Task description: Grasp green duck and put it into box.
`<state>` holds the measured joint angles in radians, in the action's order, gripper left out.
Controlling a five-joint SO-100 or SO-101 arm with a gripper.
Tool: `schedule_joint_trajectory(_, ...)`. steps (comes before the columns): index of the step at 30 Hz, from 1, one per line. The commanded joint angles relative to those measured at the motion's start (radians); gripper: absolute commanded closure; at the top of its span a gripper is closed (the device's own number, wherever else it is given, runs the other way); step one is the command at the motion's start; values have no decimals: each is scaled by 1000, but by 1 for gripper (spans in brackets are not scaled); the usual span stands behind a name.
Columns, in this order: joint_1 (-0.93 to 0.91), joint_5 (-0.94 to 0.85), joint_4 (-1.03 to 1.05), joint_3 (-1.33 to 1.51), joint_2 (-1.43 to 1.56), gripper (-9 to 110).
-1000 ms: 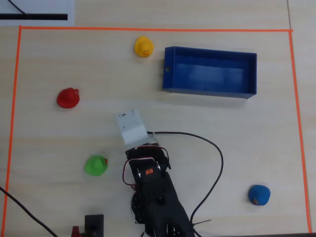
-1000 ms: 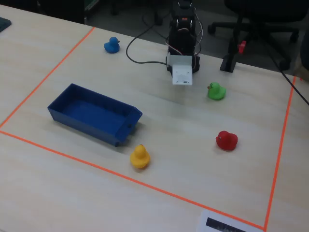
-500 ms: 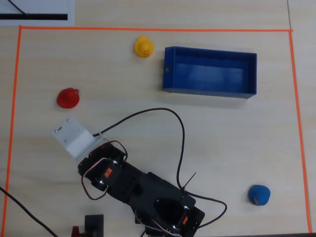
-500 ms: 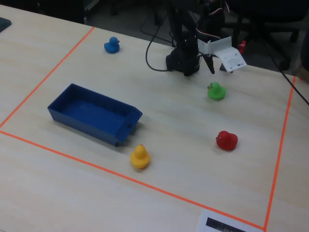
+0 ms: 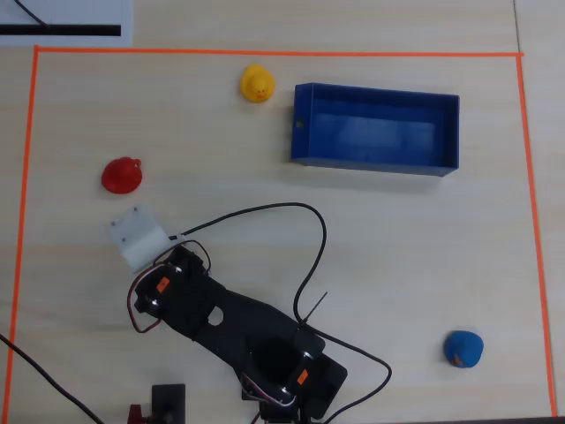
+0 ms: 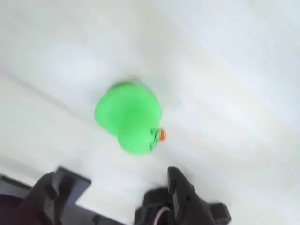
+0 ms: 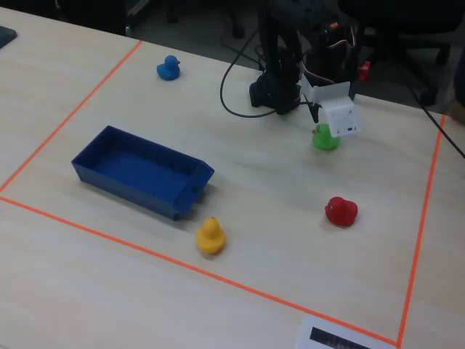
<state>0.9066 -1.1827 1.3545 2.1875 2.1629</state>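
Green duck [image 6: 129,117], rounded glossy blob, tiny orange beak, upright.

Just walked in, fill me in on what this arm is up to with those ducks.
The arm has its claw poised over the green duck, which sits on the table just below the white wrist camera housing. In the wrist view the duck lies ahead of the open fingers, not yet between them. The blue box is empty, well away across the taped area. The yellow duck sits beside the box; the red duck and blue duck are untouched.
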Motion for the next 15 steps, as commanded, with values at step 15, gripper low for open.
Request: schedule_joint_trajectory(15, -18, 106, -209, 199, -14, 68)
